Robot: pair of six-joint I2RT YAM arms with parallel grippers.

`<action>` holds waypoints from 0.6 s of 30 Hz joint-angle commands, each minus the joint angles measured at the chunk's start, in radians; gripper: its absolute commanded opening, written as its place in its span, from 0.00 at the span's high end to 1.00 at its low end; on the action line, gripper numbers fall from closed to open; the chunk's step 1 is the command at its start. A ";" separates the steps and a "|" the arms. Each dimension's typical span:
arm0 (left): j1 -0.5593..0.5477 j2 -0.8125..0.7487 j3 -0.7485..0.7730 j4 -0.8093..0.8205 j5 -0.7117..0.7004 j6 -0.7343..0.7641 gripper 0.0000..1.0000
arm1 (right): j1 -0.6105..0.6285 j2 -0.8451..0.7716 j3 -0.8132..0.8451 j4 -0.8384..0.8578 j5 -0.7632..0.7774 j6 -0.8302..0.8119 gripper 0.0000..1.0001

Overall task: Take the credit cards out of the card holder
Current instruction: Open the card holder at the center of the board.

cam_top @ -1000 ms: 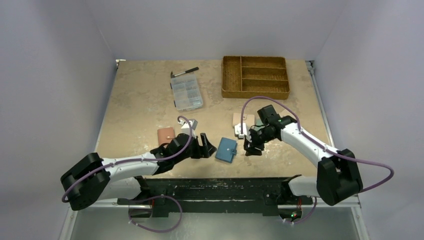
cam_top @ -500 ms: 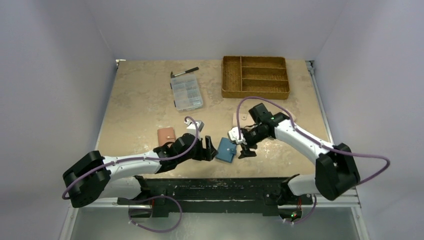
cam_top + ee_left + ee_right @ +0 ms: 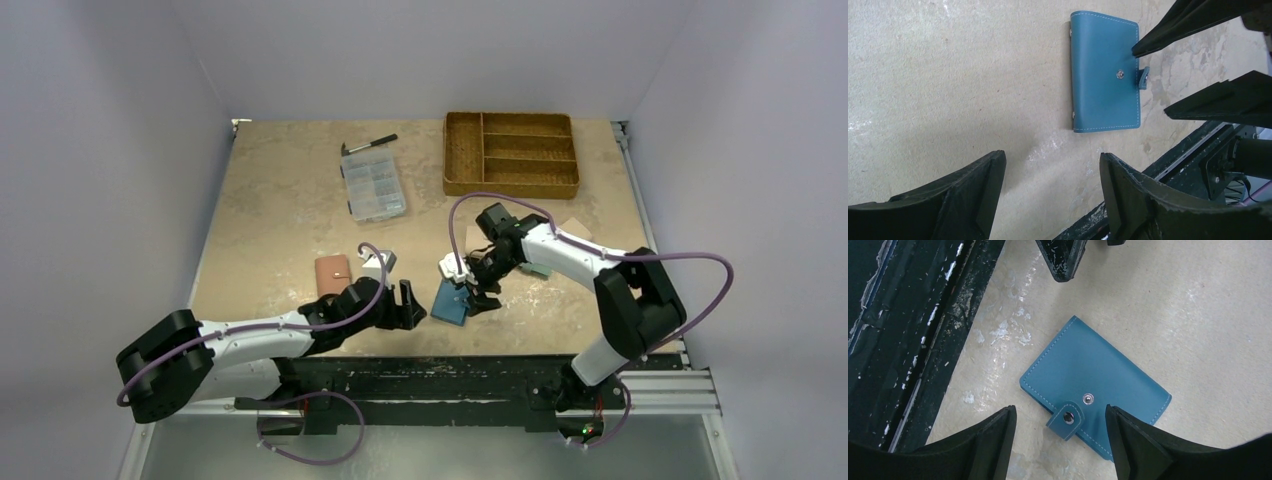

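On table, card holder lies folded; left fingers, right fingers spread, empty.

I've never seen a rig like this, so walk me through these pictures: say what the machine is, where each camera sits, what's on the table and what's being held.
The machine is two robot arms bolted at the near edge of a table, each ending in a two-finger gripper. The wide picture looks down from above and behind them. The other two come from cameras on the wrists, so the black prongs along their bottom edges are that arm's own fingers. On the table lie a folded blue card holder with its snap tab undone, a pink wallet, a clear compartment box, a hammer and a woven tray. The left gripper sits just left of the card holder, and the right gripper is over it. Both are open and hold nothing. No cards are visible.
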 commanded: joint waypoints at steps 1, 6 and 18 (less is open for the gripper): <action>-0.002 -0.002 0.002 0.079 0.007 -0.004 0.28 | 0.010 0.020 0.000 0.004 0.011 -0.001 0.27; -0.002 -0.010 -0.008 0.098 0.021 0.002 0.28 | 0.011 0.008 -0.019 -0.004 0.029 0.000 0.30; -0.006 -0.016 0.018 0.108 0.061 0.081 0.28 | 0.010 -0.153 -0.142 -0.007 0.076 0.001 0.38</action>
